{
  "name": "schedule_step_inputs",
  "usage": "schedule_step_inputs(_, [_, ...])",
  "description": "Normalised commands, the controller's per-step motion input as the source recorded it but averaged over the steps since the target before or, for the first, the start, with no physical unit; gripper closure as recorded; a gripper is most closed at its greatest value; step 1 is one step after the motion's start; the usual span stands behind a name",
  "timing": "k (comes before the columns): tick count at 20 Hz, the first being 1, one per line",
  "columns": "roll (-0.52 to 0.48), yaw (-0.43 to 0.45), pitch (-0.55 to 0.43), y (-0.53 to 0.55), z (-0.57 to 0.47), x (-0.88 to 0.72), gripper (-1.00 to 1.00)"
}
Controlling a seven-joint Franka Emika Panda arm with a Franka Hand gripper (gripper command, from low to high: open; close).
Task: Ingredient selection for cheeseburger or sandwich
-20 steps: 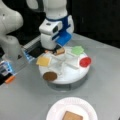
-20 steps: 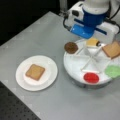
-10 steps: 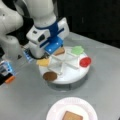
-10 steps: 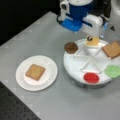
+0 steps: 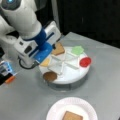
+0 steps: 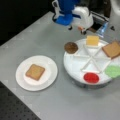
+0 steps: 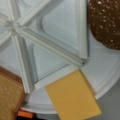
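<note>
White plastic, the divided tray [image 6: 75,68] is our landmark: left of it in a front view a tan bread square [image 6: 35,72] lies on the paper plate [image 6: 50,75]. On the tray's rim we see the brown patty [image 6: 71,47], then the yellow cheese square [image 6: 92,40]. The gripper [image 6: 65,21] hangs just beyond that rim, cheese and patty below it; it is fully open.

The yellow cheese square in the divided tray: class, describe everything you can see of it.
The yellow cheese square is a thin, flat piece with straight edges, plain matt yellow like foam or plastic. It lies flat at the outer rim of the white divided tray, turned at an angle to the dividers, between the brown patty and a tan bread square. In a front view the gripper sits well above it; it does not touch it.
</note>
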Motion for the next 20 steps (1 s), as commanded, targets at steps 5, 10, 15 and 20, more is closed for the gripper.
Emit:
schedule_step_inputs(5, [0.444,0.118,0.117,-0.27,-0.03,0.28,-1.00])
schedule_step_inputs(10, [0.493,0.141,0.094,-0.30,-0.01,0.27,-1.00])
schedule_step_inputs(15, [0.477,0.154,0.099,-0.38,-0.01,0.28,-1.00])
schedule_step_inputs(20, [0.508,0.199,0.076,-0.42,-0.10,0.29,-1.00])
